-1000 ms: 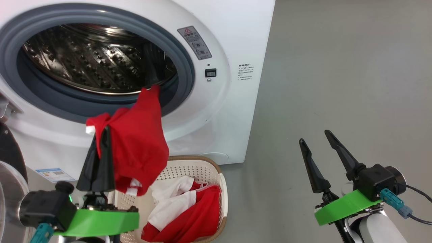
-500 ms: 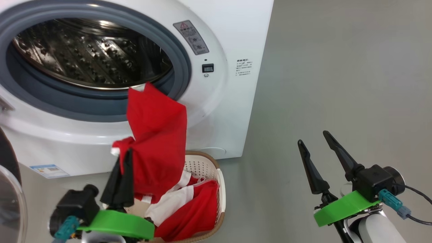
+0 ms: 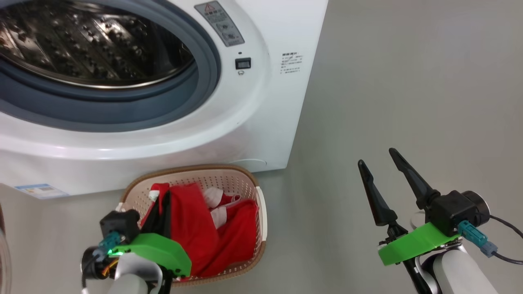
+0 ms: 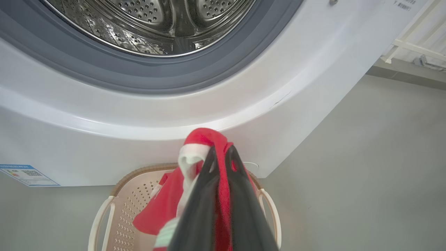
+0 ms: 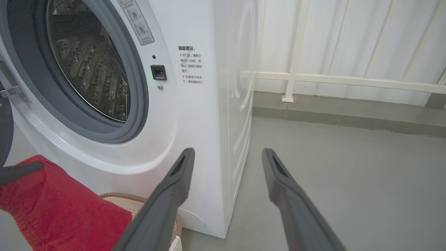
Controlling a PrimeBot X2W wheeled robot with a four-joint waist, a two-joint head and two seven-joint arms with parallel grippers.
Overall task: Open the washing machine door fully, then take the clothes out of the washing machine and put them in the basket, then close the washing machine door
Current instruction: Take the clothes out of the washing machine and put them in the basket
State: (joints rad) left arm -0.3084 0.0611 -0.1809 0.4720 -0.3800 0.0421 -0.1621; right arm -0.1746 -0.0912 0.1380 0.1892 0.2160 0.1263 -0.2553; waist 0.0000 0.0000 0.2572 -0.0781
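The robot's left gripper (image 3: pixel 162 197) pinches a red garment (image 3: pixel 192 232) between tightly pressed fingers, the cloth hanging down into the basket (image 3: pixel 196 169), where more red and white clothes (image 3: pixel 239 222) lie. The basket stands on the grey floor (image 3: pixel 408 81) just in front of the washing machine (image 3: pixel 253 122), below its open drum (image 3: pixel 94 45). The right gripper (image 3: pixel 376 156) hovers over the floor well to the basket's right, fingers spread, holding nothing.

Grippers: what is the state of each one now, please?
Left gripper: closed, holding a red garment over the basket.
Right gripper: open, holding nothing.
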